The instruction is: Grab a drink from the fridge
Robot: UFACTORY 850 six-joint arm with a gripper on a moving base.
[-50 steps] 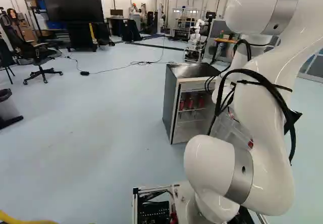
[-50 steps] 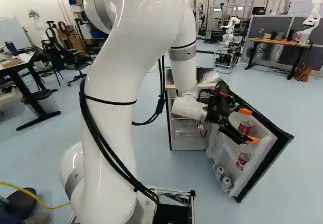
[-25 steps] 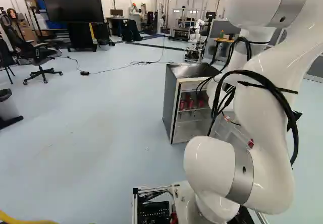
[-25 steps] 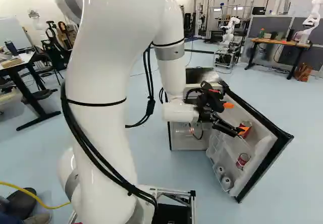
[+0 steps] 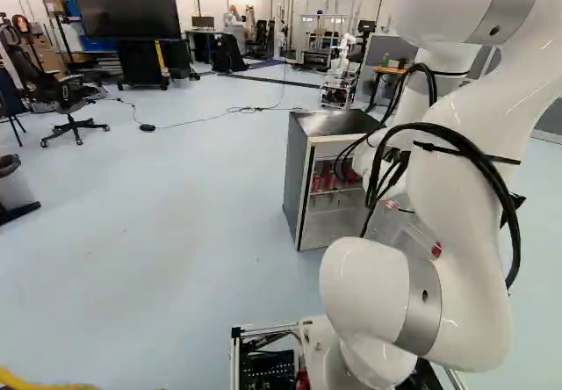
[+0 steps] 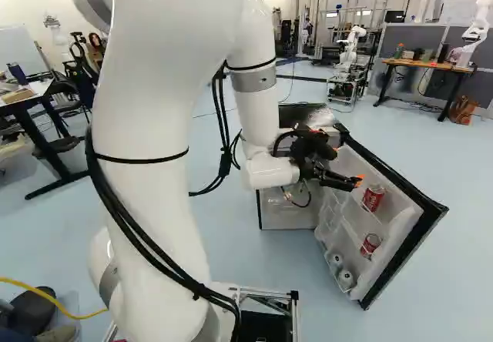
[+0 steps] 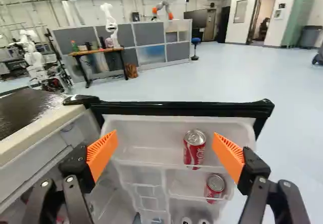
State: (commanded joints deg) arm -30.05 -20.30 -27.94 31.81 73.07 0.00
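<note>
Gripper [image 7: 165, 146] spread wide, holding nothing — it faces the upper red soda can [image 7: 194, 148], in the open door [image 6: 409, 253] at the fridge's [image 5: 299, 170] right. Lining up seems in hand; next, centre on the can, advance — then close.

Fridge [image 6: 279, 220] part hidden bhd arm [image 6: 146, 211], R base vw; lowest door items [image 7: 203, 221] cut off, wrist vw.

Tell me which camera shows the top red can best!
The wrist view: the can looks biggest there, nearly all in sight. The right base view shows it smaller; the left base view doesn't show it clearly.
</note>
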